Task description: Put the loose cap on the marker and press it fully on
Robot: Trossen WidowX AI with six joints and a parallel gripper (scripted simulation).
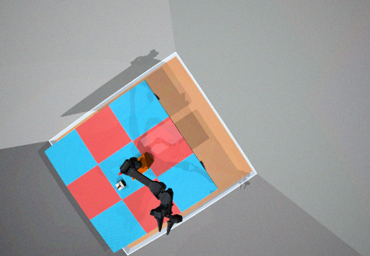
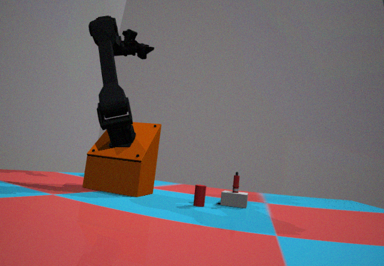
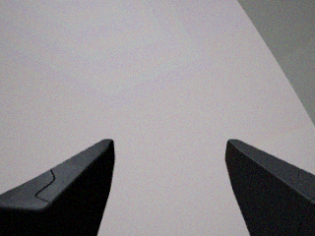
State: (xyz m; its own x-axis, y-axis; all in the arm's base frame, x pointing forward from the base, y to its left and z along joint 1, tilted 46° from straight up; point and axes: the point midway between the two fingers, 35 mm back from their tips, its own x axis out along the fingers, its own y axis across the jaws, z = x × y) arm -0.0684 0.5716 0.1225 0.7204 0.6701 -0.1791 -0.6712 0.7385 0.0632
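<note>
1. In the wrist view only the two dark fingers show, cut off at the bottom edge, with bare grey wall between them and no part of the counter in sight.
2. The gripper [image 2: 148,50] hangs high above the orange base [image 2: 123,170], pointing sideways; its fingers stand partly spread with nothing between them.
3. From the top, the arm [image 1: 149,184] stretches toward the counter's lower edge and covers part of the base and a strip of the checkered mat [image 1: 98,133].
4. The cap [image 2: 199,195] stands upright on a blue square, alone, near the middle of the counter; from the top it is nearly hidden beside the arm's shoulder, showing only as a small red speck [image 1: 119,173].
5. Just right of the cap, apart from it, sits the white block [image 2: 234,199] with the marker [image 2: 236,182] upright in it, its dark tip bare.
6. Brown shaded patches lie along the counter's far wooden strip [image 1: 208,128]; what casts them is hard to make out.
</note>
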